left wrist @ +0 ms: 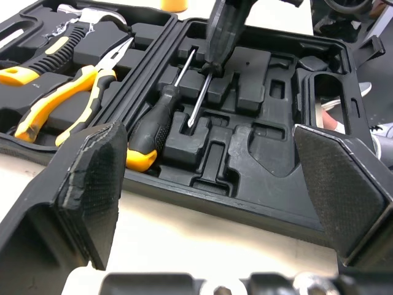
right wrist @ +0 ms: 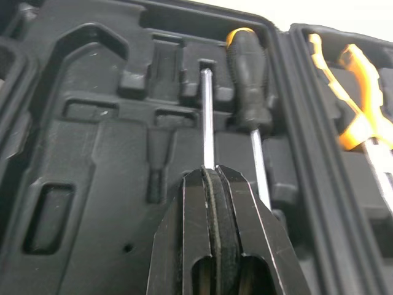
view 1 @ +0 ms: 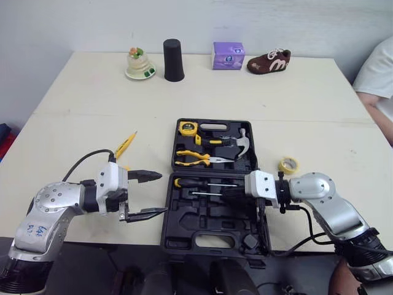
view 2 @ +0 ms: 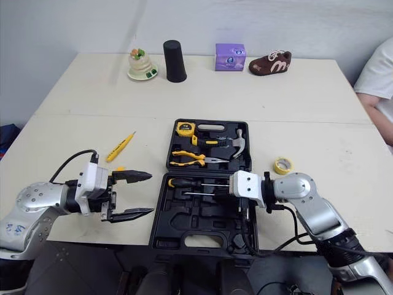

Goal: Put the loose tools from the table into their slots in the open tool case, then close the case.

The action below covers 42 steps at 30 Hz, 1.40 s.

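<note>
The open black tool case lies at the table's front edge. Its far half holds a tape measure, yellow-handled pliers and a hammer. One screwdriver with a black and yellow handle sits in the near half. My right gripper is shut on a second screwdriver, whose shaft lies along a slot beside the first. My left gripper is open, just left of the case, with nothing between its fingers. A yellow pen-shaped tool and a yellow tape roll lie loose on the table.
Along the far edge stand a small cake-like ornament, a black cup, a purple box and a brown shoe. A person's sleeve shows at the right edge.
</note>
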{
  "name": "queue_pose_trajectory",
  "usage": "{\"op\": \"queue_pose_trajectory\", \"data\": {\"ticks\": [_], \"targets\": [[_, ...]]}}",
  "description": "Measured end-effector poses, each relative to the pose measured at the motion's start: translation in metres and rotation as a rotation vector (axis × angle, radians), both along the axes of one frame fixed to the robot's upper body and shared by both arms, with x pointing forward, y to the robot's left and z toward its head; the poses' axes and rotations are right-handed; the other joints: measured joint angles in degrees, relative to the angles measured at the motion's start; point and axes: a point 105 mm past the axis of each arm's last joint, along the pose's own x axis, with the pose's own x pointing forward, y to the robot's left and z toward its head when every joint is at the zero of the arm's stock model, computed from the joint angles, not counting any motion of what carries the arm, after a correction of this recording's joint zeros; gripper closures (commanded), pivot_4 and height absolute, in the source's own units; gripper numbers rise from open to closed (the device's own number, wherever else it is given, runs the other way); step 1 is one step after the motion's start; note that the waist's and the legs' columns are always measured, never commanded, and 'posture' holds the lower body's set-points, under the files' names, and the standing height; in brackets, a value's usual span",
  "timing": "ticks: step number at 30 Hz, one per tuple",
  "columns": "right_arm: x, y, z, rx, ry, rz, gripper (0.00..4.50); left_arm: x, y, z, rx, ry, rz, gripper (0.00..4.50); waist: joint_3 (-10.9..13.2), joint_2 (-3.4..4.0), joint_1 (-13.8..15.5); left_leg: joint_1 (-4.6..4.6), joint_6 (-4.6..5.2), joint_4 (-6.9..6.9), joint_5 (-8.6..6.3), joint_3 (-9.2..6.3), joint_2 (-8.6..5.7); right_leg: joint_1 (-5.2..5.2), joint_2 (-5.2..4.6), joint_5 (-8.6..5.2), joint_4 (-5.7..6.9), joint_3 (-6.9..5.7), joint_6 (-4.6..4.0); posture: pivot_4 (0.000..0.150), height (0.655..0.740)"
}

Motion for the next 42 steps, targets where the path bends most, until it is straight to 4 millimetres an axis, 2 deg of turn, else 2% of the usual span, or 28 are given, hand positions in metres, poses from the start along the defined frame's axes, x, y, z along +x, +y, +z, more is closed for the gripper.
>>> {"op": "queue_pose_trajectory", "data": {"ticks": [4,6,10,20,24,28,35,42], "targets": [[-0.002,-0.006,-0.008,0.001,-0.020,0.037,4.46,0.000,0.000,-0.002,0.003,0.003,-0.001,0.00,-0.05,-0.08,-0.01,0.33,0.03,-0.04,-0.02,0.00,0.01,0.35,0.00,0.00,-0.03,0.00,0.00,0.150,0.7341],[-0.001,-0.005,-0.015,0.028,0.012,0.019,4.46,0.000,0.000,-0.002,0.003,0.003,0.000,0.00,-0.14,-0.23,-0.03,1.20,0.25,-0.27,-0.21,0.00,0.01,1.18,-0.01,0.00,-0.24,0.00,0.00,0.150,0.7341],[0.001,-0.001,-0.020,0.069,0.084,-0.027,4.46,0.000,0.000,-0.002,0.004,0.001,-0.001,0.00,-0.24,-0.40,-0.26,1.95,0.10,-0.47,-0.32,-0.01,0.08,1.90,0.01,-0.04,-0.35,-0.01,-0.08,0.150,0.7341],[-0.006,-0.004,-0.019,0.138,0.209,-0.062,4.46,0.000,0.000,-0.002,0.004,0.002,-0.001,0.00,-0.23,-0.38,0.08,1.71,0.15,-0.47,-0.40,-0.08,0.05,1.74,-0.06,-0.05,-0.45,-0.11,-0.09,0.150,0.7341],[-0.011,0.002,-0.006,0.198,0.241,-0.044,4.46,0.000,0.000,-0.002,0.004,0.000,0.000,0.00,-0.14,-0.24,-0.03,1.56,0.18,-0.46,-0.42,-0.06,0.04,1.58,-0.07,-0.05,-0.48,-0.10,-0.08,0.150,0.7341],[-0.006,0.000,0.003,0.214,0.215,-0.060,4.46,0.000,0.000,-0.002,0.003,0.000,0.001,0.00,-0.11,-0.23,0.01,1.54,0.18,-0.48,-0.42,-0.07,0.04,1.56,-0.06,-0.05,-0.49,-0.11,-0.08,0.150,0.7341],[0.004,-0.004,-0.008,0.193,0.216,-0.114,4.46,0.000,-0.003,-0.004,-0.006,0.001,-0.003,0.00,-0.08,-0.21,0.00,1.38,0.18,-0.48,-0.43,-0.05,0.03,1.40,-0.07,-0.05,-0.51,-0.10,-0.08,0.150,0.7341],[0.006,-0.004,-0.013,0.185,0.212,-0.121,4.46,0.000,-0.002,-0.005,-0.001,-0.014,-0.001,0.00,-0.11,-0.24,-0.12,1.37,0.18,-0.48,-0.42,-0.05,0.05,1.35,-0.06,-0.05,-0.47,-0.10,-0.08,0.150,0.7341]]}}
